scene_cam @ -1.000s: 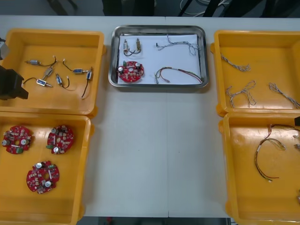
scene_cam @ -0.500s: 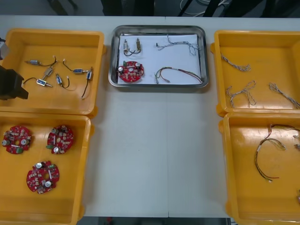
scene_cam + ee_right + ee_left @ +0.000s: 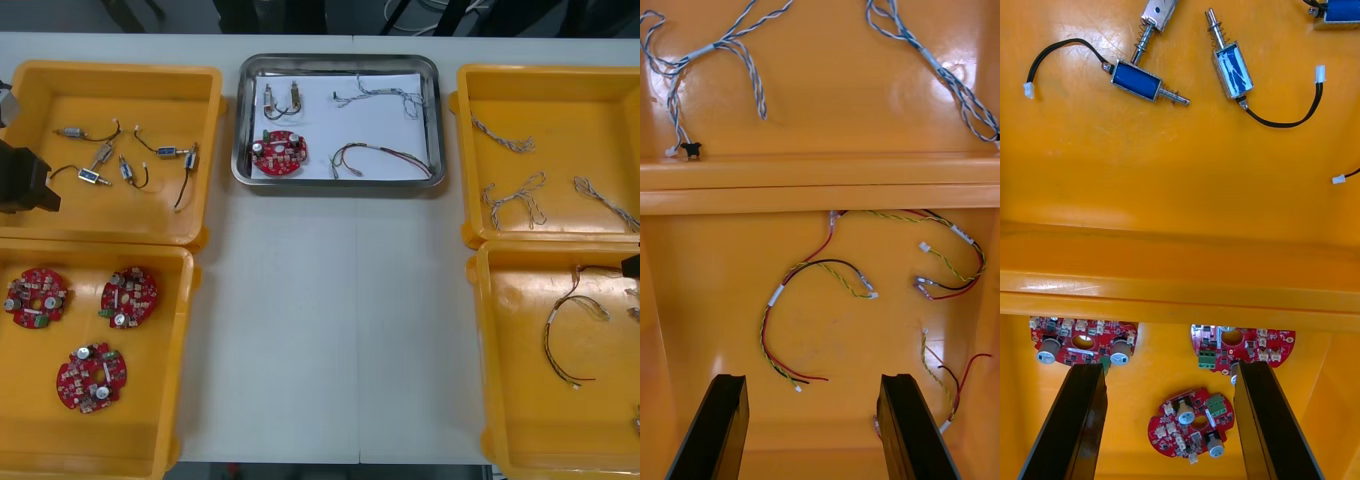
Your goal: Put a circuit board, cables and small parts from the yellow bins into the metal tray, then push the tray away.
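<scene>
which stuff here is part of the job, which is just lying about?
Job: metal tray; its circuit board, cables, small metal parts; yellow bins; open left pincer and open right pincer above the bins.
Lying about: spare boards, table.

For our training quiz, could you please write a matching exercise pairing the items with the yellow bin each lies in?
Things:
1 round red circuit boards
2 small metal parts
3 twisted blue and white cables
4 red and yellow cables

Places:
A far right bin
B near left bin
C near right bin
D far left bin

Pairs: 1-B, 2-D, 3-A, 4-C.
</scene>
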